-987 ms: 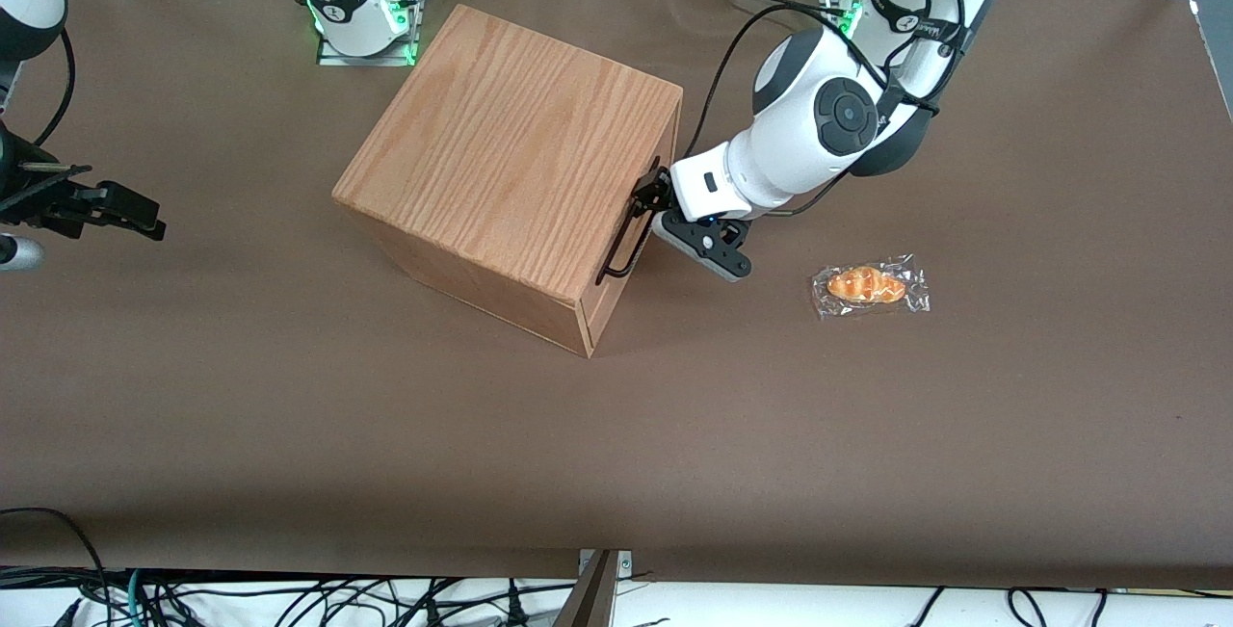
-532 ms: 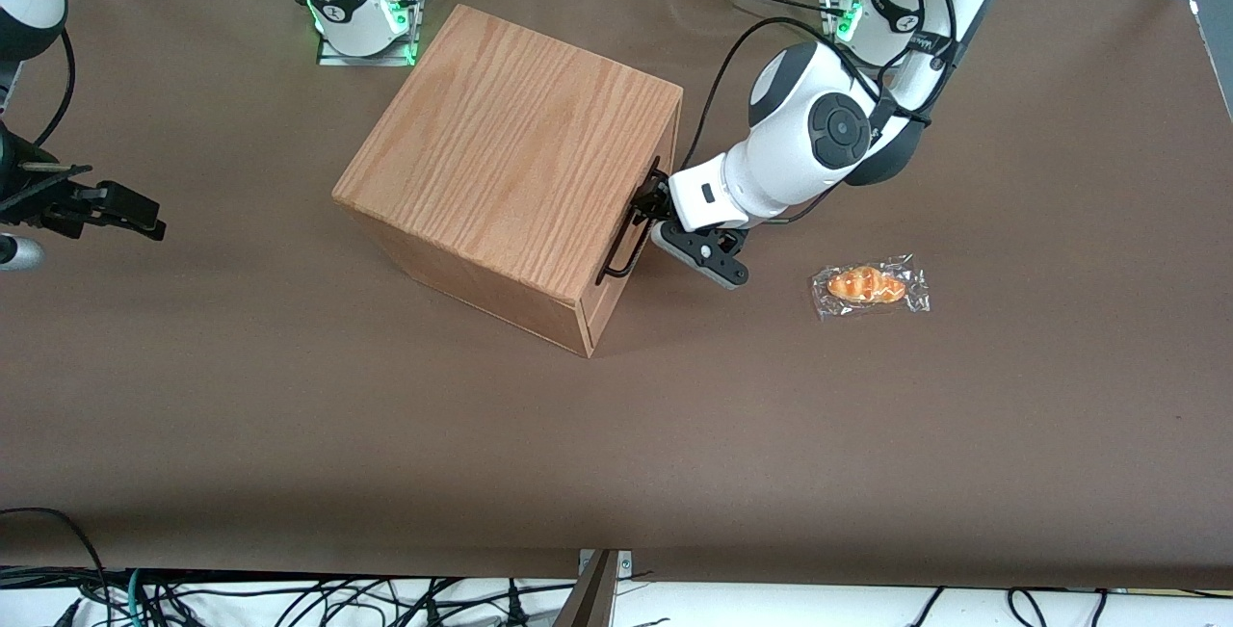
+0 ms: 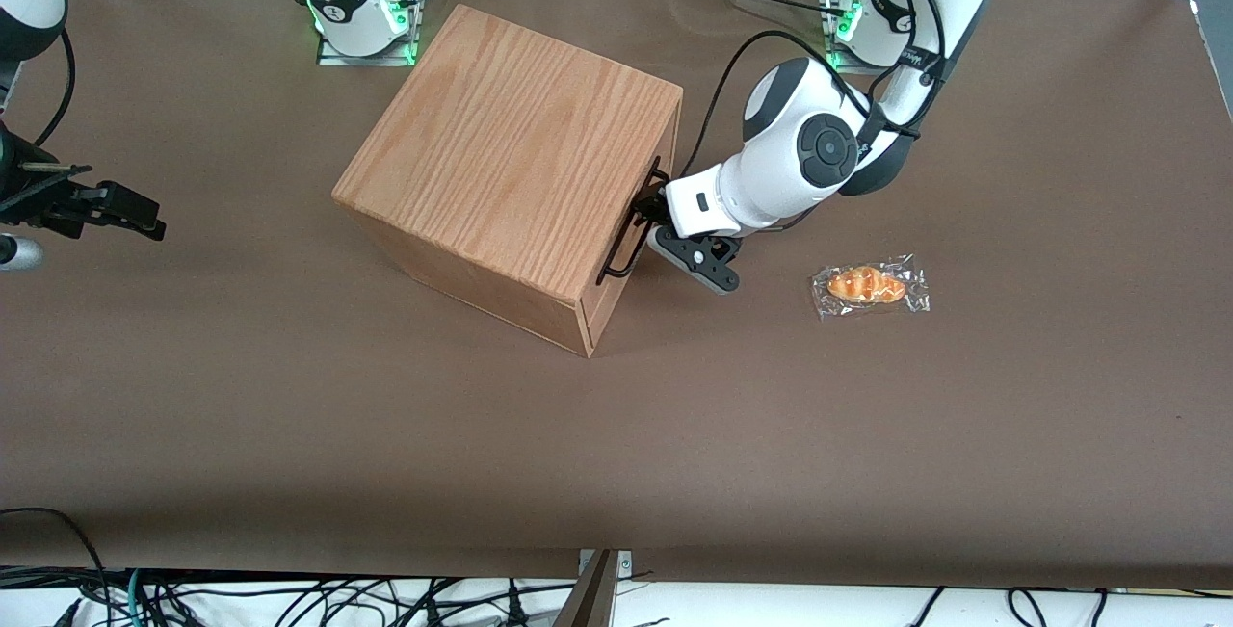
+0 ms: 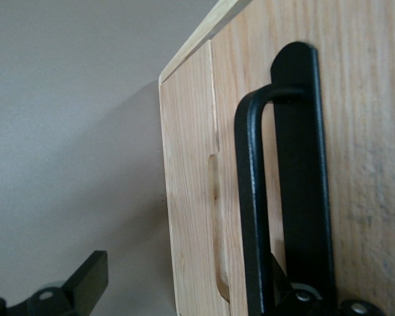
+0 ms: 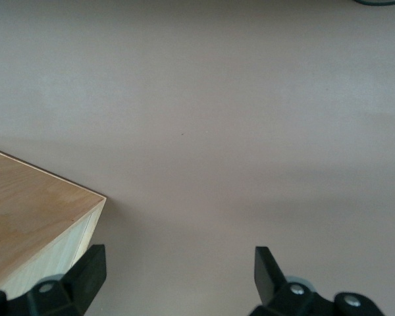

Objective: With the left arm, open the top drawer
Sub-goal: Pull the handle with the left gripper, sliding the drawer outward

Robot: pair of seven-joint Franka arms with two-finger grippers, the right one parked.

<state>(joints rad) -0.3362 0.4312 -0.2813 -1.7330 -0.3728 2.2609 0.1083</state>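
The oak-grain cabinet [image 3: 511,126] stands mid-table. Its top drawer [image 3: 616,256] is pushed in flush, and its front faces the working arm's end of the table. A thin black wire handle [image 3: 624,242] sticks out from that front. My left arm [image 3: 800,150] reaches down to it, and its gripper [image 3: 651,213] is open at the upper end of the handle. In the left wrist view the handle bar [image 4: 251,197] runs along the drawer front [image 4: 355,131]. It lies between the spread fingers [image 4: 85,273] of the gripper [image 4: 184,284], close to one of them.
A wrapped orange pastry [image 3: 870,285] lies on the brown table [image 3: 674,434], toward the working arm's end and a little nearer the front camera than the gripper. The two arm bases [image 3: 361,6] stand at the table's back edge.
The left arm's elbow has sunk and swung slightly toward the cabinet, bringing the gripper a little closer to the handle. The drawer has not moved.
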